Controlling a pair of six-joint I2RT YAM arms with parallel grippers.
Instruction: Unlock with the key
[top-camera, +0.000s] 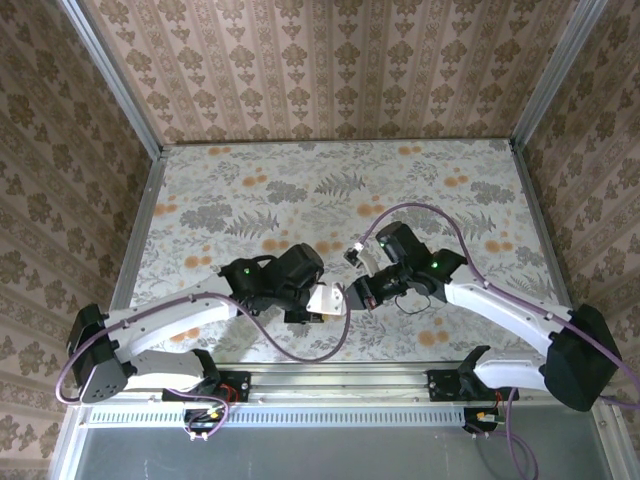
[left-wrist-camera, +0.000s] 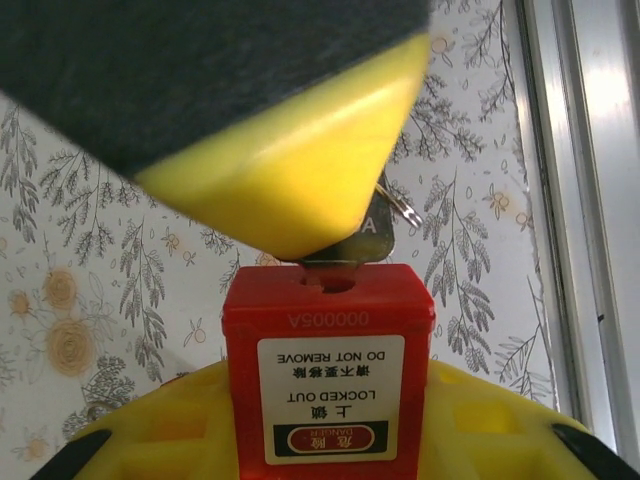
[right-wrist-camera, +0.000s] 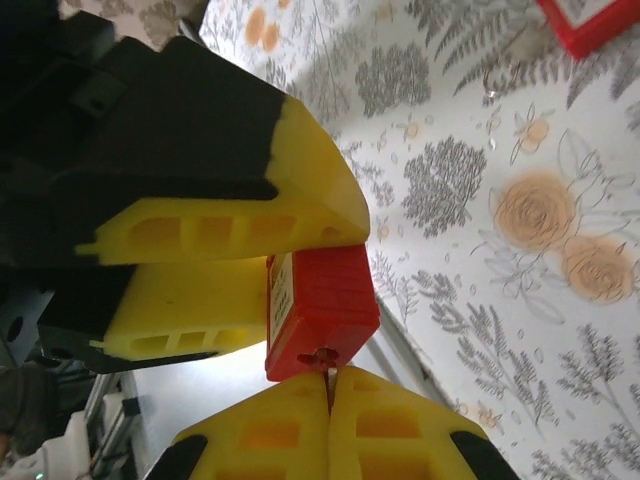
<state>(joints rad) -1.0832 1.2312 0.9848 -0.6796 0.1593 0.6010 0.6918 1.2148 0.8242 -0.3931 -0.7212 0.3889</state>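
Top view: the left claw (top-camera: 322, 300) and right claw (top-camera: 358, 294) meet. Left wrist view: the left claw squeezes a boxy red padlock (left-wrist-camera: 328, 350), with the thin grey key (left-wrist-camera: 362, 240) at its hole. Right wrist view: the right claw pinches the flat metal key tight.

The table (top-camera: 330, 180) wears a pale cover printed with grey ferns and orange blossoms, with metal rails along its edges. In the right wrist view a red padlock (right-wrist-camera: 592, 22) lies on it, partly cropped.
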